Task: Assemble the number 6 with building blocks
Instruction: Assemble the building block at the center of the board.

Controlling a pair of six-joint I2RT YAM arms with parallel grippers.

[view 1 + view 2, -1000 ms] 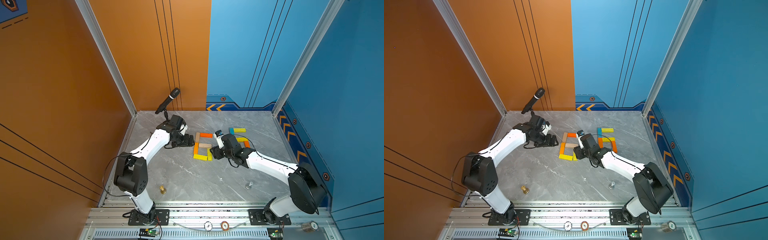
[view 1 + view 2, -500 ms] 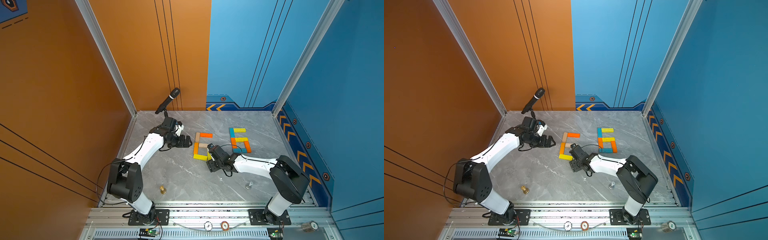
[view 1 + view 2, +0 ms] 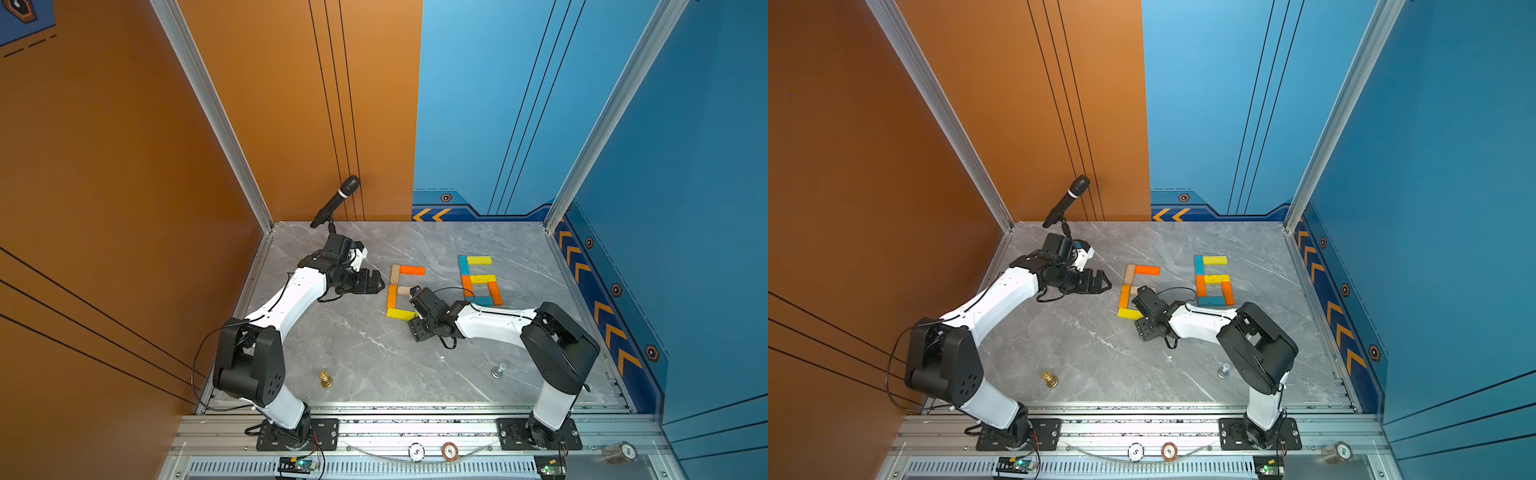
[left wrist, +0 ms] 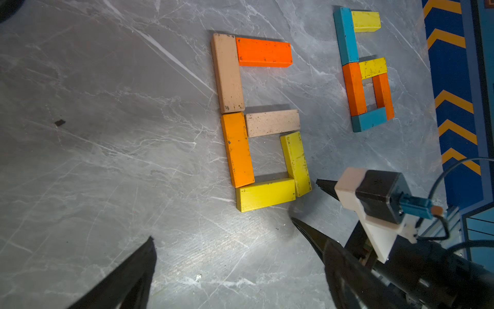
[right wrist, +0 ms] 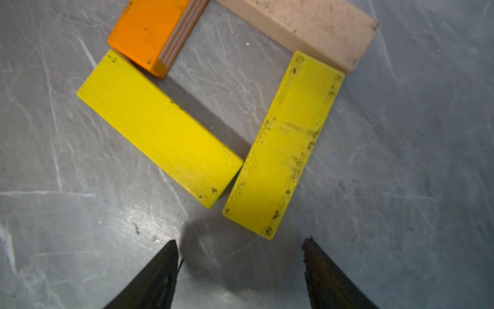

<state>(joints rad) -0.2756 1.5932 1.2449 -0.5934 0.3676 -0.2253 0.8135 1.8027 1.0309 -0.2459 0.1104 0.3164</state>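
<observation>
Lowered: my right gripper (image 5: 240, 242) has come down beside the six it was working over a second ago. It now sits low over the marble table (image 5: 80, 240), fingers spread with nothing between them. Just ahead of its tips lies the side yellow block (image 5: 284, 144), flat and loose. That block's far end rests against the pale wood block (image 5: 307, 29), and its flank touches or nearly touches the end of the bottom yellow block (image 5: 157, 128). Beyond, an orange block (image 5: 149, 34) closes the loop. My left gripper (image 3: 379, 282) hangs about where it was, jaws wide and empty, near that figure but clear of it. Farther out from my right gripper, a second six (image 3: 482, 278) of blue, orange and yellow blocks lies complete.
</observation>
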